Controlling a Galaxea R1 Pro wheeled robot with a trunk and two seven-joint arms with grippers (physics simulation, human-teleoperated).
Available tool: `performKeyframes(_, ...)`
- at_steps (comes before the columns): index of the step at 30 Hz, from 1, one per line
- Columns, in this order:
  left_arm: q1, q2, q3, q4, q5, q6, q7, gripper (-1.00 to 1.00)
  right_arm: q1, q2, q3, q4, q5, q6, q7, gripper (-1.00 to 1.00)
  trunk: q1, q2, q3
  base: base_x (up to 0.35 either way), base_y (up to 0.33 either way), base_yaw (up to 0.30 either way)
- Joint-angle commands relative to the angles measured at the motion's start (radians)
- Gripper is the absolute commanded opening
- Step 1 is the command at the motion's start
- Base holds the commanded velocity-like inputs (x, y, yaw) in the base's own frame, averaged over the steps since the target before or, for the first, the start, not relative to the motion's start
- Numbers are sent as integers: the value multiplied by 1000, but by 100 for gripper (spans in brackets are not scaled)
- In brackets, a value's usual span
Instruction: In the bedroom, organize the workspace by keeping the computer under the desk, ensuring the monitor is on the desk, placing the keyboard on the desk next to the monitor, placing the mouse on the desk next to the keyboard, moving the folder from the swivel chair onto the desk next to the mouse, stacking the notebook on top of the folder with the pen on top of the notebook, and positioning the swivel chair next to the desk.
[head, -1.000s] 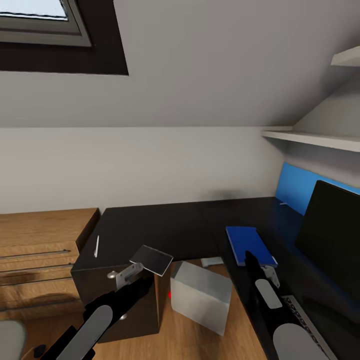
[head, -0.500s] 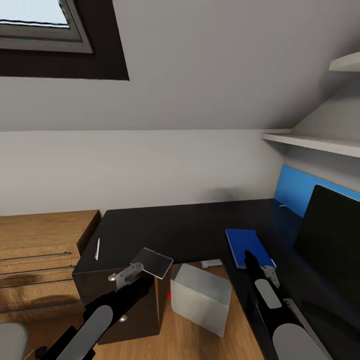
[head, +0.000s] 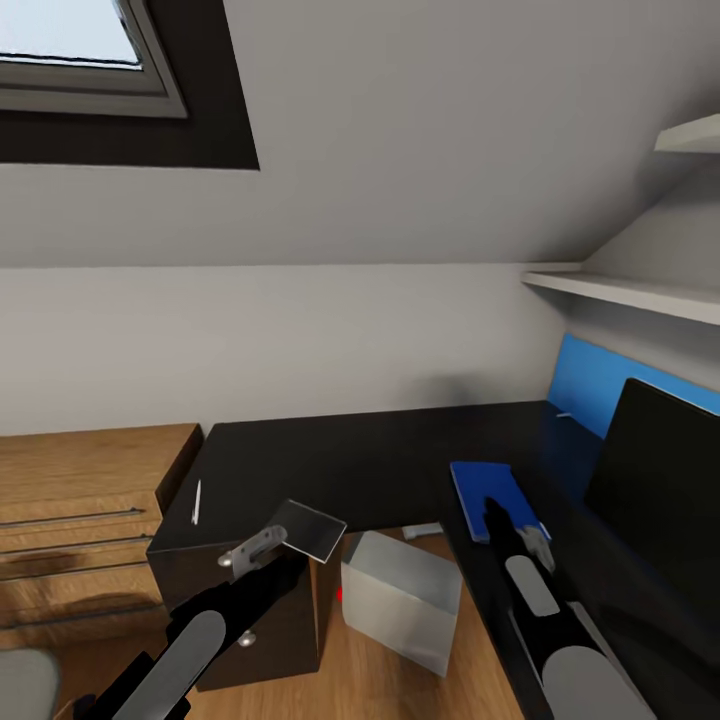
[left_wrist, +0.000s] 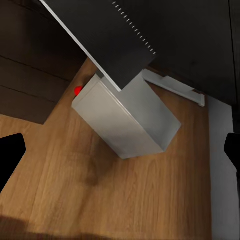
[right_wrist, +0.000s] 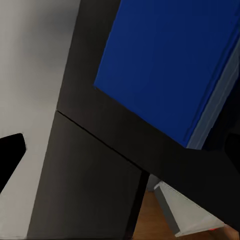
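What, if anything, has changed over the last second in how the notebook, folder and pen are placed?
Little has changed. The whole head view has drifted slightly, so the camera has moved rather than the things. The left gripper still hovers open and empty by the notebook, which sticks out from the desk's edge, over the computer. The right gripper stays over the near end of the folder, which remains flat on the desk. The pen has stayed put.

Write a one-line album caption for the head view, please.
Left gripper hovers open by the notebook at the black desk's edge, blue folder waiting beside the monitor.
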Motion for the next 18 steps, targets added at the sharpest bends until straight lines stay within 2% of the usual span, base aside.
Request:
performKeyframes(1,-1,1,-1,-1,4,2,7,100,-1,1,11,-5,-10,-3,-2,100,-4,6,2,0,0,0)
performKeyframes(6,-1,1,-1,-1,1,1,7,100,-1,1,99,-43,-9,-4,-4,100,-23,41,18,0,0,0)
performKeyframes(14,-1,1,0,2,-2,-2,10,100,1,2,246,-98,-7,-5,-35,100,-23,41,18,0,0,0)
performKeyframes(18,-1,1,-1,2,-3,-2,10,100,1,2,286,-107,-6,-5,-67,100,-23,41,18,0,0,0)
